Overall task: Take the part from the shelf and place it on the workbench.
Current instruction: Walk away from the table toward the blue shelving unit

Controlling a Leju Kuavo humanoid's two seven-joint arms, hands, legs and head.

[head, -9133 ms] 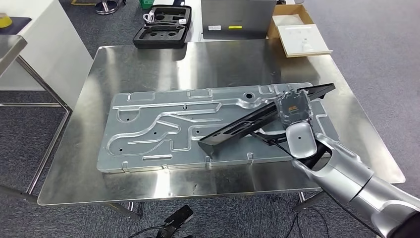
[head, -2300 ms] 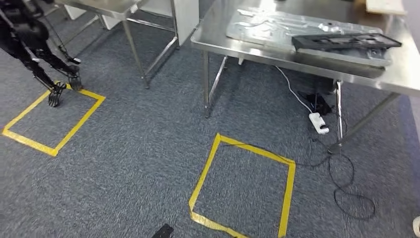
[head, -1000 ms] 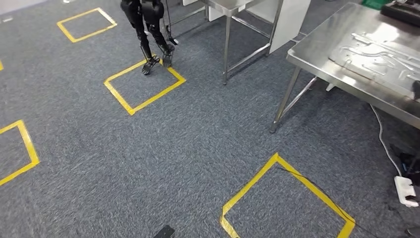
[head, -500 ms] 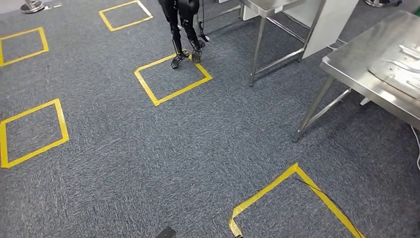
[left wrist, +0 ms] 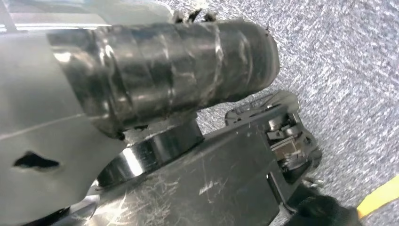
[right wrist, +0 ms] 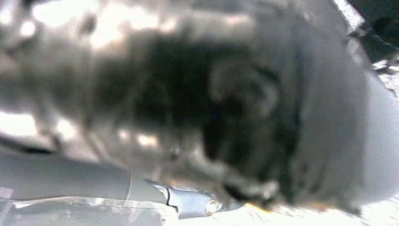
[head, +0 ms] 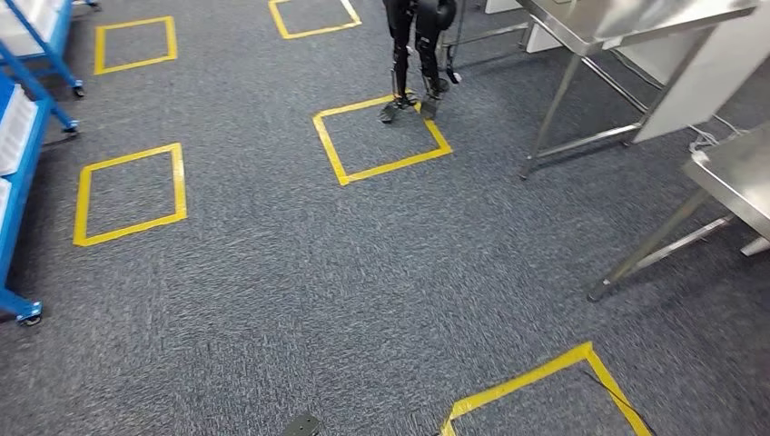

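Hanging close before its wrist camera, the left hand [left wrist: 164, 89] appears as a dark ribbed cover over scuffed grey metal. Whether its fingers are apart or together cannot be told. The right hand [right wrist: 202, 108] is a dark, heavy blur, and its fingers cannot be read either. Nothing can be made out in either hand.

Beyond them lies grey carpet [head: 363, 272] marked with yellow tape squares [head: 381, 136]. In the head view, a blue shelf [head: 27, 109] stands at nine o'clock, with white things on its levels. The dark legs of another robot [head: 413, 54] stand at twelve o'clock. One steel table [head: 636, 18] sits at one o'clock, and the corner of another steel table [head: 735, 173] at three o'clock.

Where the part lies cannot be told. Most likely it waits on the blue shelf, well apart from both hands.

A workshop part is probably stiff, hard-edged and somewhat slippery, though its weight is unknown. A good grip would wrap around a narrow stretch near its middle, so that it hangs level and does not swing.
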